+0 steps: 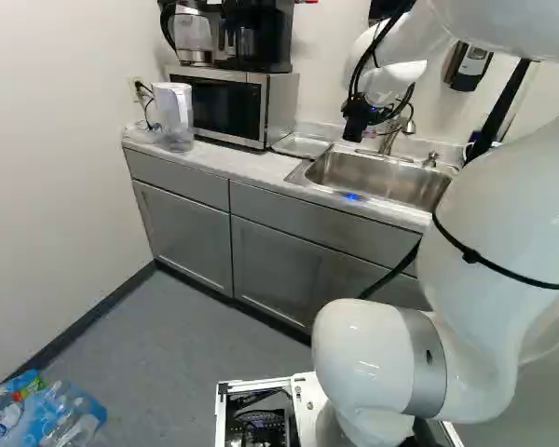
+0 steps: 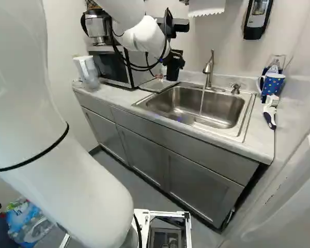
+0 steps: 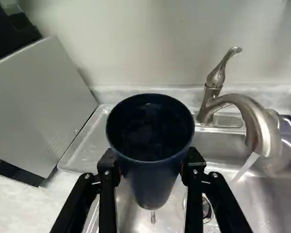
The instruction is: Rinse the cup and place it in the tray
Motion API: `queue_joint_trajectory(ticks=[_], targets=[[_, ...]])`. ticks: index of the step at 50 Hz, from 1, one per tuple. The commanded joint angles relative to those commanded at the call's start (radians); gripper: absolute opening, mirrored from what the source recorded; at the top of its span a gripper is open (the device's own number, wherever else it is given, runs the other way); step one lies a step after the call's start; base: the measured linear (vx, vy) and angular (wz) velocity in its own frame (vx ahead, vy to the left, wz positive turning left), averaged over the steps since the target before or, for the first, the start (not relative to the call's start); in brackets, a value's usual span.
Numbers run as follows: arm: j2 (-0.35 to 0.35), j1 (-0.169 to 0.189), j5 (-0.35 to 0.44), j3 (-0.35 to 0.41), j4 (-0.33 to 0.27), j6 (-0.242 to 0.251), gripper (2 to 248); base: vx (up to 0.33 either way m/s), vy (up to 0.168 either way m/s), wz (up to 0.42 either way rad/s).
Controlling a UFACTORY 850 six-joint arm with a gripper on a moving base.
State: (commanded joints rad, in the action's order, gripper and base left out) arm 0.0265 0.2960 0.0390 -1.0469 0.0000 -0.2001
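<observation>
1. nearest the wrist camera is the black gripper (image 3: 151,165), closed on the cup (image 3: 150,187) with one finger at each side; pinching it below the rim leaves the mouth free, which suits both rinsing and setting down.
2. the white arm (image 2: 144,39) reaches over the counter (image 2: 119,98) and carries the cup in the air, near the side of the sink (image 2: 237,129) where the tray (image 3: 87,145) lies. that looks meant to keep the move from water to tray short.
3. the tray sits between the microwave (image 3: 43,107) and the basin, probably so that drips stay off the counter.
4. the faucet (image 3: 254,121) is running, its stream (image 3: 245,167) falling into the sink, beside the cup and apart from it. the rinse is likely done or nearly so, and placing seems to come next; the water would then want turning off.
5. the cup is dark navy, plain and smooth, round at the mouth and narrower towards the base, with its open end facing the wrist camera. the inside is dark with faint glints; whether water stands in it i cannot tell.
6. a clear drip (image 3: 153,217) shows just below its base, so it is probably wet and could slip if loosened early.
</observation>
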Motion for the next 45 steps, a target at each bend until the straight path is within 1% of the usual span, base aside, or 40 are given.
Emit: queue_joint_trajectory(ticks=[45], targets=[[0.0, 0.0, 0.0, 0.0, 0.0, -0.472, 126, 0.0, 0.0, 0.0]])
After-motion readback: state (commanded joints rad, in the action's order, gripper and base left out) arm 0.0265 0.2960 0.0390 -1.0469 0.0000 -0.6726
